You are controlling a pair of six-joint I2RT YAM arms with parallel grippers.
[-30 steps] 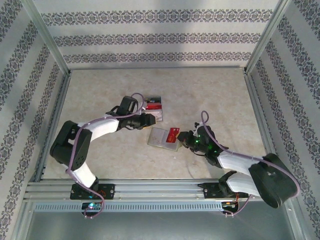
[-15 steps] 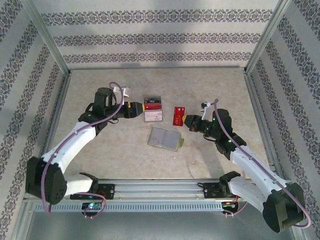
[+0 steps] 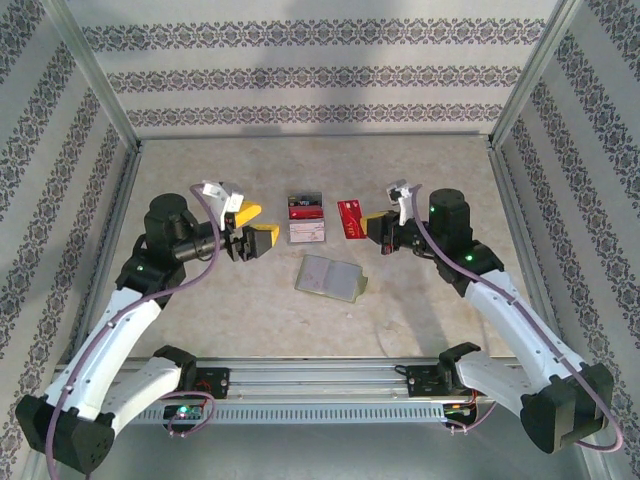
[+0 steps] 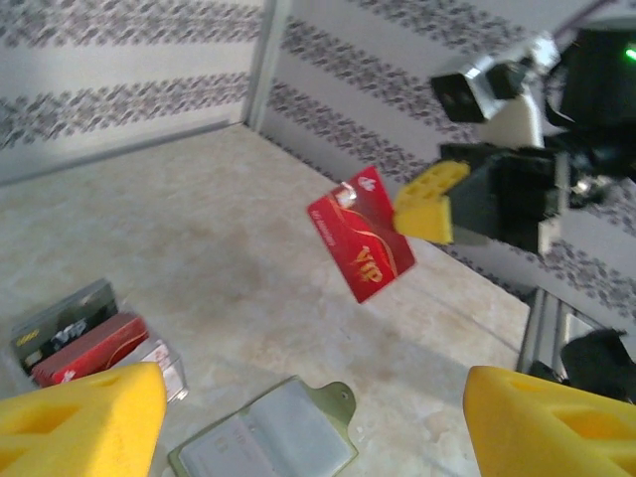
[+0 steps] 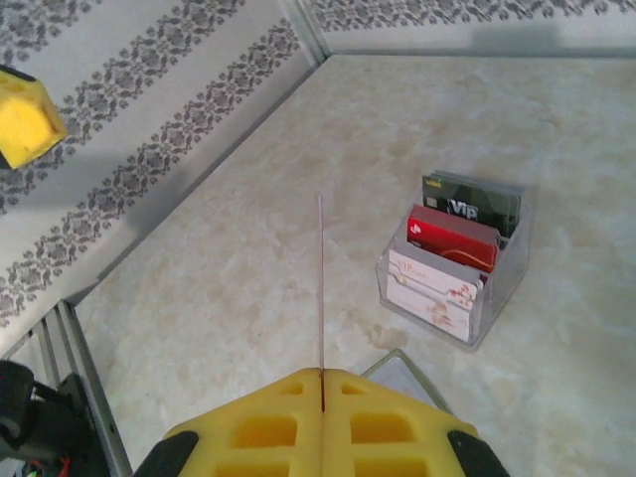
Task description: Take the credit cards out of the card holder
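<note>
The red card [image 4: 361, 234] is thin, stiff plastic, light and slick. It wants a pinch on its flat faces near one short end, firm enough that it cannot pivot. The right gripper [image 5: 322, 380] has it by a long side instead, with jaws pressed together on the card's right edge. In the wrist view the card stands out edge-on. It is lifted off the tabletop [image 3: 200, 170], beyond the card holder [image 3: 330, 277] and a little to its right. The left gripper [image 3: 254, 227] hangs beyond and to the left of the holder, jaws wide apart with nothing between them.

The card holder lies open and flat on the tabletop, pale sleeves up. It looks soft and light and would likely slide or lift if a card drags, so pinning one flap would help. Whether any card sits in its sleeves I cannot tell.

Just beyond the holder stands a clear box [image 5: 504, 273] with three cards upright in a row. A dark card [image 5: 472, 206] is at the back, a second red card [image 5: 452, 237] in the middle and a pale pink card [image 5: 432, 283] in front. The held card probably belongs there too.
</note>
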